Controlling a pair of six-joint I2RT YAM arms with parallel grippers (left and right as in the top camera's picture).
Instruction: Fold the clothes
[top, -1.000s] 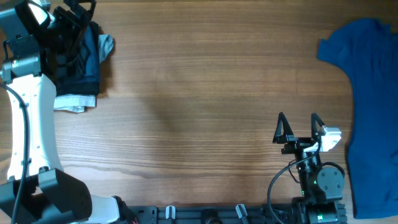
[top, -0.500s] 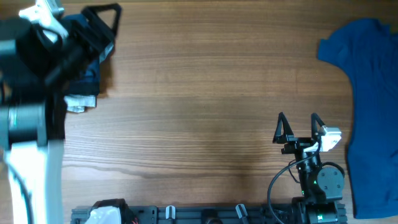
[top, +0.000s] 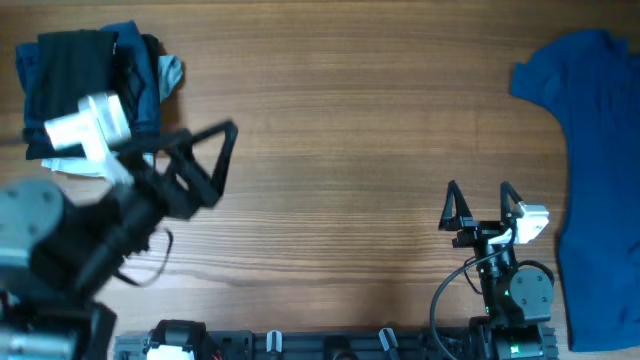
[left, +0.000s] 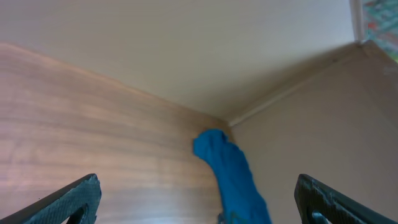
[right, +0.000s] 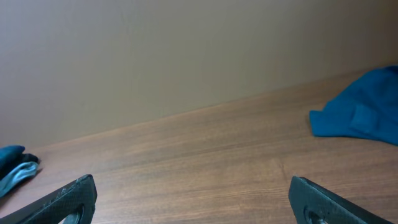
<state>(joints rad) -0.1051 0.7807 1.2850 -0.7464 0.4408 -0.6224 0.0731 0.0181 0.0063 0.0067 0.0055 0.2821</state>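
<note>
Wood-grain counter (top: 330, 130). Royal-blue shirt (top: 600, 180) spread along right edge, partly out of frame. Dark folded clothes (top: 75, 70) stacked at far left corner. Left gripper (left: 196, 190) over counter near stack, jaws wide, empty. Right gripper (top: 480, 188) at near edge beside blue shirt, jaws wide, empty.

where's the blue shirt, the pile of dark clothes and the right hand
blue shirt (top: 600, 150), overhead view, middle of its body
pile of dark clothes (top: 70, 65), overhead view, black top layer
right hand (top: 479, 190), overhead view, midway between its open fingertips
</note>
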